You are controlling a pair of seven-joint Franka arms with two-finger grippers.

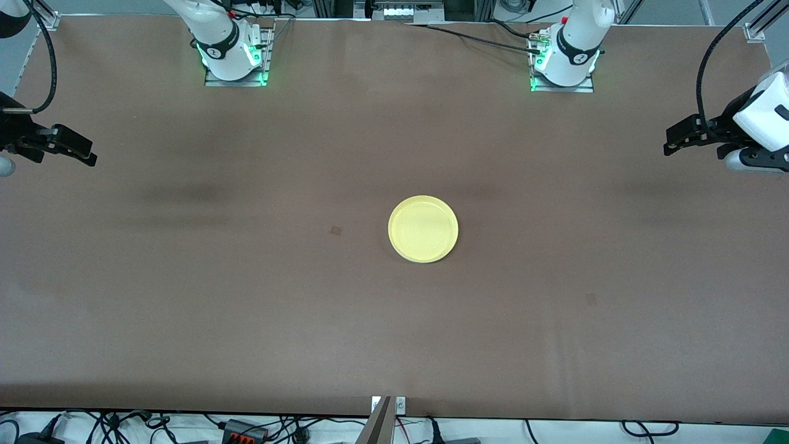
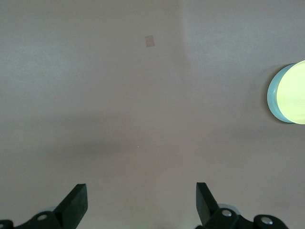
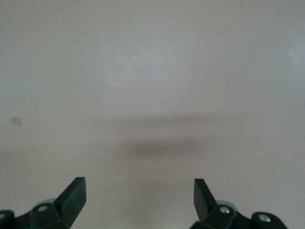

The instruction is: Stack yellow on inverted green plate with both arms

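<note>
The yellow plate lies right side up near the middle of the brown table. In the left wrist view the yellow plate rests on the green plate, of which only a pale rim shows beneath it. My left gripper hangs open and empty over the left arm's end of the table, well apart from the plates. My right gripper hangs open and empty over the right arm's end. In the wrist views, the left gripper and the right gripper have only bare table under them.
Two small dark marks sit on the table, one beside the plates toward the right arm's end, one nearer the front camera. The arm bases stand along the table's back edge.
</note>
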